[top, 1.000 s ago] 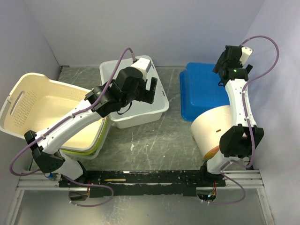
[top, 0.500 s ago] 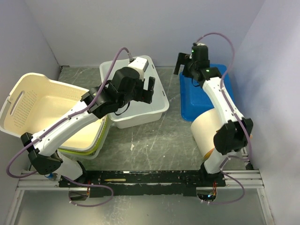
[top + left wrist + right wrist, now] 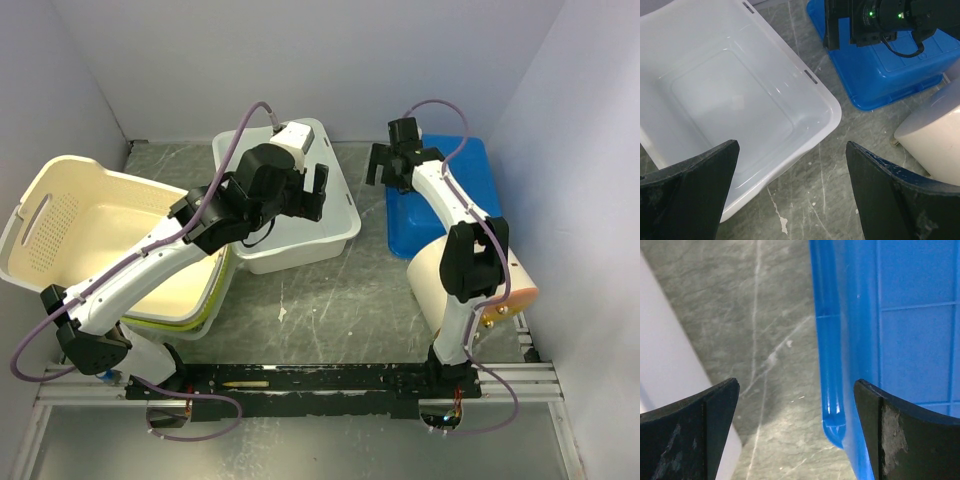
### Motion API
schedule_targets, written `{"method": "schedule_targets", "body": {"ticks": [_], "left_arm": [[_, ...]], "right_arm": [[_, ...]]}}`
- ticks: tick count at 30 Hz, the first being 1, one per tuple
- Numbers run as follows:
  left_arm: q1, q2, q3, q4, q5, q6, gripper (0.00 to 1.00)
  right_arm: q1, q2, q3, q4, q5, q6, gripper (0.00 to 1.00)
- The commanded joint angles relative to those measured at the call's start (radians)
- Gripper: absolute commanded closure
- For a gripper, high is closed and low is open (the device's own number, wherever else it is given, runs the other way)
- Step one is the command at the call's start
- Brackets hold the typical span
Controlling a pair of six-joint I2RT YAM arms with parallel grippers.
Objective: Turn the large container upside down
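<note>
A cream basket with perforated walls and a cut-out handle sits open side up and tilted at the far left. It rests in a yellow-green tub. My left gripper (image 3: 305, 192) is open and empty above the white tub (image 3: 290, 235), to the right of the basket and apart from it. In the left wrist view my left gripper (image 3: 792, 195) hangs over that tub's near corner (image 3: 730, 100). My right gripper (image 3: 386, 165) is open and empty over the left rim of the overturned blue tub (image 3: 440, 205). In the right wrist view my right gripper (image 3: 795, 435) straddles that rim (image 3: 832, 365).
The yellow-green tub's rim (image 3: 195, 322) shows under the basket. A cream round bucket (image 3: 450, 275) lies on its side near the right arm's base and shows in the left wrist view (image 3: 935, 125). Walls close in on the left, back and right.
My right arm has swung left from the back right corner to the blue tub's left rim. My left gripper has shifted only slightly over the white tub.
</note>
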Motion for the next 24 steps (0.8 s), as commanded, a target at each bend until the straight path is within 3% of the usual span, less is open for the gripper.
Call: {"method": "schedule_targets", "body": {"ticks": [1,11,14,19,24], "left_arm": [[-0.006,0.016,0.004,0.000,0.001,-0.008,0.00],[-0.006,0.012,-0.004,-0.001,0.003,-0.008,0.01],[-0.006,0.008,-0.011,0.001,0.000,-0.008,0.00],[-0.006,0.011,-0.010,0.007,0.003,-0.008,0.00],[-0.006,0.012,-0.014,0.011,0.007,-0.008,0.00]], "right_arm": [[-0.018,0.038,0.041,-0.030,0.182,-0.032,0.00],[-0.031,0.084,0.129,-0.086,0.277,-0.037,0.00],[-0.029,0.049,0.128,-0.080,0.181,-0.027,0.00],[-0.016,-0.094,-0.008,0.074,-0.069,0.001,0.00],[0.000,-0.099,-0.080,0.111,-0.156,0.009,0.00]]}}
